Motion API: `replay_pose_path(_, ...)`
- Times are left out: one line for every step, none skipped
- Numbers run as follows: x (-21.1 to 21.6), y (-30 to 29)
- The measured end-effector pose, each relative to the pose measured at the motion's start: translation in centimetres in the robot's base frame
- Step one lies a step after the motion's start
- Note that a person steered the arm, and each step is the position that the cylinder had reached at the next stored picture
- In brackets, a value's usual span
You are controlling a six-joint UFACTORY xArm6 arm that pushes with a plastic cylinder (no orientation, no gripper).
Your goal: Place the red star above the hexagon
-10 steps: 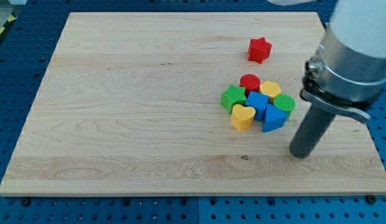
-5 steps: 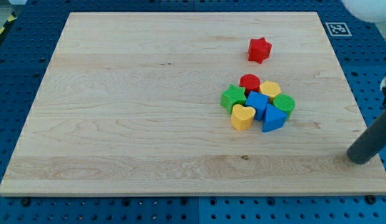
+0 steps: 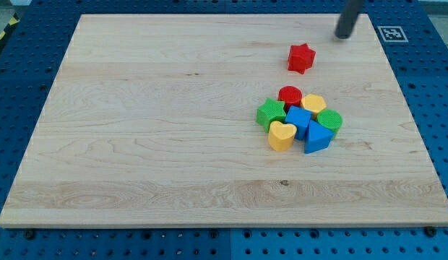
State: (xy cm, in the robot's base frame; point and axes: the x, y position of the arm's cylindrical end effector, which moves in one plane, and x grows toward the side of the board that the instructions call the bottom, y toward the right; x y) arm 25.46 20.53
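The red star (image 3: 300,58) lies alone on the wooden board (image 3: 152,130), toward the view's top right. The yellow hexagon (image 3: 313,104) sits below it in a tight cluster, with a gap between them. My tip (image 3: 343,35) stands at the view's top right, above and to the right of the red star, not touching it.
The cluster also holds a red cylinder (image 3: 290,94), a green star (image 3: 270,113), a green cylinder (image 3: 329,120), a blue block (image 3: 298,119), a blue triangle (image 3: 317,136) and a yellow heart (image 3: 282,135). A marker tag (image 3: 392,33) lies off the board's top right corner.
My rod swung from beside the cluster's lower right, out past the board's right edge, up to the view's top right near the red star. No block has moved.
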Motion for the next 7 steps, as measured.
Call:
replay_pose_path(0.0,-4.1)
replay_pose_path(0.0,-6.1)
replay_pose_path(1.4,-6.3)
replay_pose_path(1.6,-6.3)
replay_pose_path(3.3,-6.3)
replay_pose_path(4.0,-6.2)
replay_pose_path(4.9,-3.1)
